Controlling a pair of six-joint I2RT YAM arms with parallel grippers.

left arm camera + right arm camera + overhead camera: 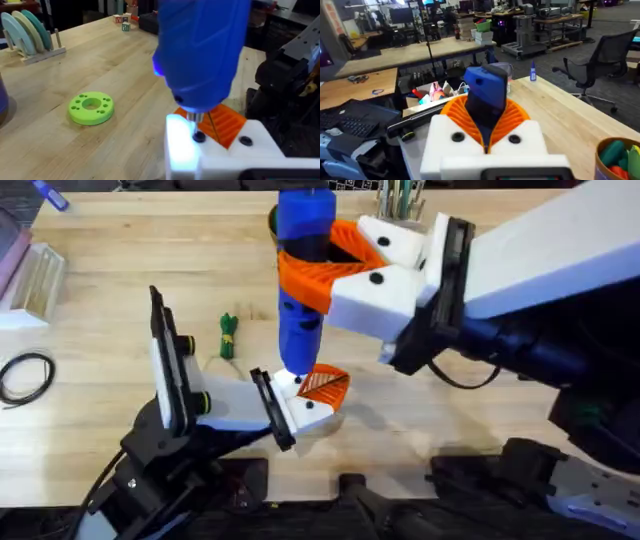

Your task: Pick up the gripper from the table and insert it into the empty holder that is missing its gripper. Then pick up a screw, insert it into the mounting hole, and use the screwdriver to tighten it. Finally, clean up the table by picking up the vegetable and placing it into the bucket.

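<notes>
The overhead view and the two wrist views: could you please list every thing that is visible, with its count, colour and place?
Screwdriver: one, blue, upright over the table's middle, tip on the left gripper's white finger base.
Vegetable: one, dark green with a yellowish band, lying on the table left of the screwdriver.
Bucket: one, orange-brown rim, green and red pieces inside, seen in the right wrist view.
Disc: one, bright green, flat on the table, seen in the left wrist view.
Cable loop: one, black, at the table's left edge.
Table: one, light wood.
Left gripper: white with an orange ribbed tip, under the screwdriver.
Right gripper: white with orange pads, clamped around the screwdriver.
</notes>
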